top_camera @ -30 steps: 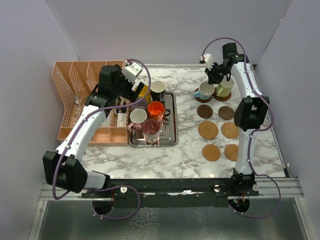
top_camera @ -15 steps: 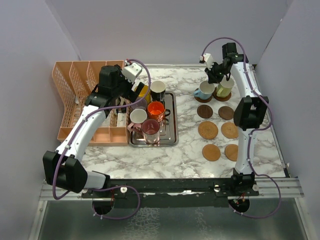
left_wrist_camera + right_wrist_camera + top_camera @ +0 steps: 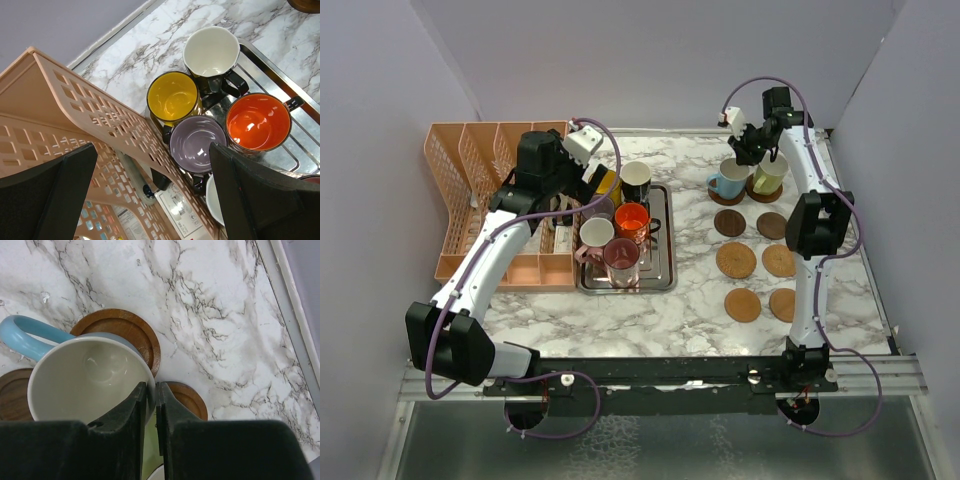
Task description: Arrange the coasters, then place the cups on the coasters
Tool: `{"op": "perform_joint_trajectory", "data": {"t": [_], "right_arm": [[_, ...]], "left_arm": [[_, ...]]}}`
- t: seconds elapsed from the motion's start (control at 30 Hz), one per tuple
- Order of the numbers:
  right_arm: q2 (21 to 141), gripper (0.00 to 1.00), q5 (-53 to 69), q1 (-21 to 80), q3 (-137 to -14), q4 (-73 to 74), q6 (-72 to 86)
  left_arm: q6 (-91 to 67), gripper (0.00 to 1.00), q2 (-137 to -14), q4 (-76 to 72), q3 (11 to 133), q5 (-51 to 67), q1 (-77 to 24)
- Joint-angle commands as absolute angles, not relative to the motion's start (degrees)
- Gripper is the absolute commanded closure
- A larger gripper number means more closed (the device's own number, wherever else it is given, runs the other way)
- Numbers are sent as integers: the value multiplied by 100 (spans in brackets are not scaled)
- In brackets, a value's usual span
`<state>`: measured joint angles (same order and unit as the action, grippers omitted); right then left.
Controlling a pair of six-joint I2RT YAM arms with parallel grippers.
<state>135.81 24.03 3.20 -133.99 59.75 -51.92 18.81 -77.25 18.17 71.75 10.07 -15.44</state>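
Note:
A light blue cup (image 3: 85,380) stands on a brown coaster (image 3: 125,330) at the back right. My right gripper (image 3: 151,387) is shut on its rim, one finger inside and one outside. Beside it a pale green cup (image 3: 770,175) sits on another coaster (image 3: 765,193). Several empty coasters (image 3: 736,260) lie in two columns nearer the front. My left gripper (image 3: 150,150) hangs open and empty above the yellow cup (image 3: 172,97) and purple cup (image 3: 197,142). The black cup (image 3: 210,52), orange cup (image 3: 257,122), pink-white cup (image 3: 596,235) and maroon cup (image 3: 621,255) stand with them in the tray.
The steel tray (image 3: 665,250) lies left of centre. A peach slotted organizer (image 3: 480,190) stands against its left side, right under my left wrist. Purple walls close in the table at back, left and right.
My right gripper and the light blue cup have shifted a touch toward the back. The left arm has not moved.

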Motion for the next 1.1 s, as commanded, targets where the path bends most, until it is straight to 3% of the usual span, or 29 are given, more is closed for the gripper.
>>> {"op": "perform_joint_trajectory", "data": {"t": [0.0,0.17,0.77,1.07], "right_arm": [[13754,86,2250,272,-13560,5774,-5205],[13699,84,2277,272,-13558,5673,-5124],[12805,66,2259,280,-13098,5363,-3901],[12258,65,1697,281,-12405,5291,-2634]], "left_arm": [[1934,1,-7624,1811,7133,1160,-1500],[1944,1,-7645,1815,7122,1164,-1494],[1921,1,-7700,1812,7130,1288,-1492],[1889,1,-7706,1806,7115,1361,-1494]]}}
